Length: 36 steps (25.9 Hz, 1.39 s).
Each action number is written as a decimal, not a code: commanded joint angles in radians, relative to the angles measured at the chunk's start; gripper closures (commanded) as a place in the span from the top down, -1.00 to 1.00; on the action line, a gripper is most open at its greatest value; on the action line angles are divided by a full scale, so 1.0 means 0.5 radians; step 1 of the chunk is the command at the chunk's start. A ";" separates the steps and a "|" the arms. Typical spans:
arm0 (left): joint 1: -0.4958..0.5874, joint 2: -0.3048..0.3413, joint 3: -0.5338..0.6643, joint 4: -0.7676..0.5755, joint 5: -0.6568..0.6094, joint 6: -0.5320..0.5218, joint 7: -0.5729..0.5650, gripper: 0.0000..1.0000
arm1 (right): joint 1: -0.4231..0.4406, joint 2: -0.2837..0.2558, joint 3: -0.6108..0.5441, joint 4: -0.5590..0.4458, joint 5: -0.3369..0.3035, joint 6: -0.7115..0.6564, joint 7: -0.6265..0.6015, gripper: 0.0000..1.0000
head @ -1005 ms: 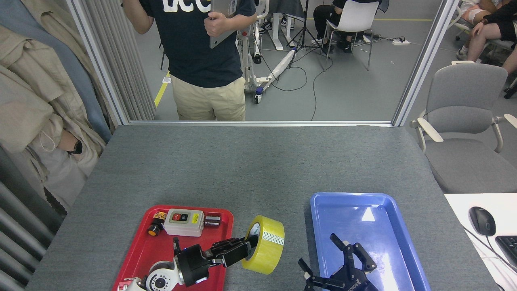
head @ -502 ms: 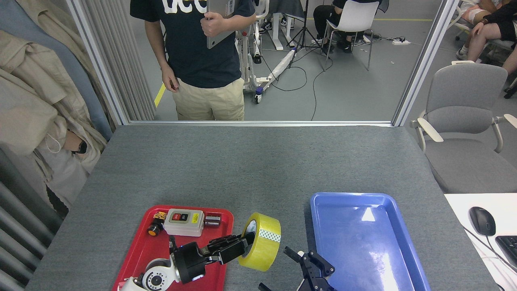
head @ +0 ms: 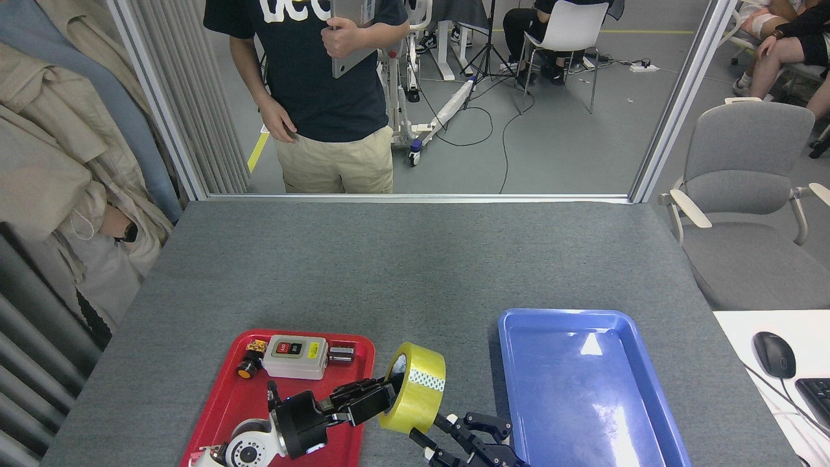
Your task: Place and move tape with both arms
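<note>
At near edge of table [head: 415,259]: right gripper [head: 463,440] fingers closed on tape's lower edge. Left gripper [head: 382,397] pinches tape, roll on edge, between red tray [head: 220,402] and blue tray [head: 583,389]. Switch box [head: 297,356] at red tray's far end.

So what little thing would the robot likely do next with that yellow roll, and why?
Probably open the left gripper to release the yellow translucent tape roll. The left gripper holds the roll by its white core, between the red plastic tray and the empty blue plastic tray, and the right gripper's closed fingers grip the roll's lower edge, as if for a handover.
</note>
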State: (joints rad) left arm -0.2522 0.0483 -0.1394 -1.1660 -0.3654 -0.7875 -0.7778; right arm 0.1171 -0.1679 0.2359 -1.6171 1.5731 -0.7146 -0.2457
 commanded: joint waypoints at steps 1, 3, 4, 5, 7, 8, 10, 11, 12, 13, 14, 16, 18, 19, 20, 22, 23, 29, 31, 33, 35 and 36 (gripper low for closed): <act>0.010 -0.005 0.012 -0.003 0.004 0.004 0.003 -0.42 | 0.005 -0.002 0.004 -0.002 0.002 0.003 -0.006 -1.00; -0.005 -0.005 0.058 0.000 0.007 0.004 0.055 0.99 | 0.011 -0.002 0.007 -0.009 0.002 0.003 -0.006 -1.00; -0.008 0.008 0.070 -0.006 0.004 0.004 0.068 1.00 | 0.017 -0.002 0.007 -0.012 -0.002 0.006 -0.006 -1.00; 0.007 0.008 0.061 -0.015 -0.015 0.004 0.062 1.00 | 0.020 -0.002 0.007 -0.015 -0.002 0.012 -0.006 -1.00; 0.023 0.001 0.089 -0.036 0.037 0.004 0.080 1.00 | 0.023 -0.002 0.010 -0.018 -0.002 0.036 -0.006 -1.00; 0.023 0.008 0.104 -0.033 0.089 0.004 0.089 1.00 | 0.023 -0.002 0.010 -0.018 -0.002 0.046 -0.006 -1.00; 0.026 0.020 0.116 -0.027 0.212 0.004 0.120 1.00 | 0.020 -0.005 0.010 -0.018 -0.005 0.055 -0.006 -1.00; 0.035 0.023 0.131 -0.030 0.237 0.004 0.163 1.00 | 0.020 -0.008 0.010 -0.021 -0.005 0.058 -0.006 -1.00; 0.056 0.026 0.150 -0.033 0.234 0.004 0.224 1.00 | 0.020 -0.011 0.007 -0.021 -0.008 0.061 -0.009 -1.00; 0.075 0.035 0.159 -0.036 0.209 0.004 0.298 1.00 | 0.017 -0.011 0.007 -0.024 -0.011 0.092 -0.009 -1.00; 0.087 0.051 0.171 -0.033 0.154 0.004 0.384 1.00 | 0.017 -0.014 0.004 -0.027 -0.011 0.153 -0.009 -1.00; 0.112 0.087 0.248 -0.039 -0.104 0.004 0.608 1.00 | 0.017 -0.029 -0.002 -0.027 -0.011 0.349 -0.003 -1.00; 0.127 0.112 0.312 -0.039 -0.573 0.004 0.988 1.00 | 0.002 -0.032 -0.027 -0.024 -0.011 0.622 0.034 -1.00; 0.136 0.118 0.322 -0.046 -0.763 0.004 1.123 1.00 | -0.004 -0.038 -0.036 -0.021 -0.011 0.742 0.083 -1.00; 0.152 0.118 0.325 -0.082 -0.951 0.004 1.240 1.00 | -0.013 -0.054 -0.064 -0.018 -0.017 0.880 0.163 -1.00; 0.225 0.121 0.334 -0.239 -1.263 0.059 1.402 1.00 | -0.020 -0.084 -0.128 -0.015 -0.026 1.101 0.313 -1.00; 0.287 0.118 0.337 -0.340 -1.438 0.207 1.451 1.00 | -0.029 -0.087 -0.150 -0.012 -0.041 1.208 0.378 -1.00; 0.642 0.094 -0.034 -0.767 -2.245 1.569 1.835 1.00 | -0.041 -0.130 -0.251 0.010 -0.060 1.598 0.816 -1.00; 0.646 0.118 -0.138 -0.770 -2.239 1.695 1.835 1.00 | -0.041 -0.134 -0.276 0.010 -0.060 1.656 0.961 -1.00; 0.646 0.143 -0.142 -0.791 -2.239 1.679 1.761 1.00 | -0.041 -0.130 -0.282 0.019 -0.060 1.684 1.077 -1.00; 0.649 0.173 -0.138 -0.859 -2.239 1.673 1.611 1.00 | -0.044 -0.124 -0.291 0.056 -0.063 1.696 1.133 -1.00; 0.649 0.186 -0.132 -0.868 -2.239 1.667 1.528 1.00 | -0.044 -0.121 -0.291 0.074 -0.066 1.699 1.136 -1.00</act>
State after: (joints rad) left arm 0.0670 0.1237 -0.1956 -1.5698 -1.4766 0.0311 0.0669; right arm 0.0961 -0.2315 0.0964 -1.5993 1.5426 0.1184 0.2757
